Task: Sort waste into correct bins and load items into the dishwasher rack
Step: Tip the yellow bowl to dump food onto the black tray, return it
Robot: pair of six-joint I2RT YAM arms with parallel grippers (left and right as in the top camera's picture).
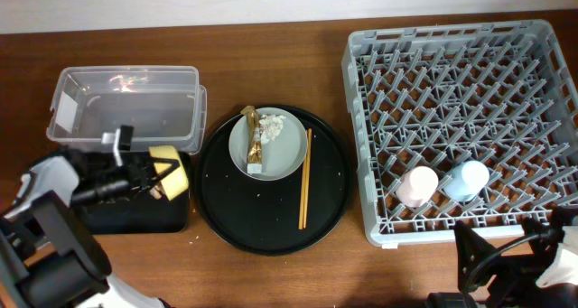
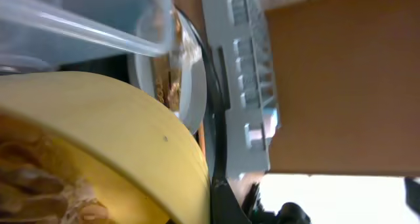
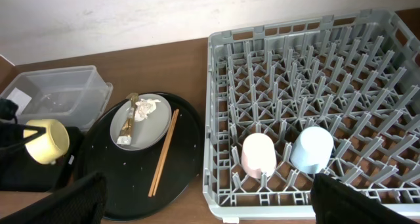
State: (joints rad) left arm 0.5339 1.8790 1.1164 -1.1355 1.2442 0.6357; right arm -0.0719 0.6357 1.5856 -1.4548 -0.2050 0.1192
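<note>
Your left pincer (image 1: pixel 153 173) clamps the yellow bowl (image 1: pixel 173 168) tipped over the shallow black tray (image 1: pixel 135 219); your right pincer (image 3: pixel 209 196) gapes wide, empty.

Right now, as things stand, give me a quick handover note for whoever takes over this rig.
Left hand: shut on the yellow bowl, tipped over the shallow black tray; food scraps show inside the bowl.
Right hand: open, holding nothing.
Done: pink cup and blue cup stand in the dishwasher rack.
Left: empty and rack the bowl; bin the wrapper and tissue lying on the plate; rack the plate and the chopsticks on the round black tray. Clear tub looks empty.
</note>
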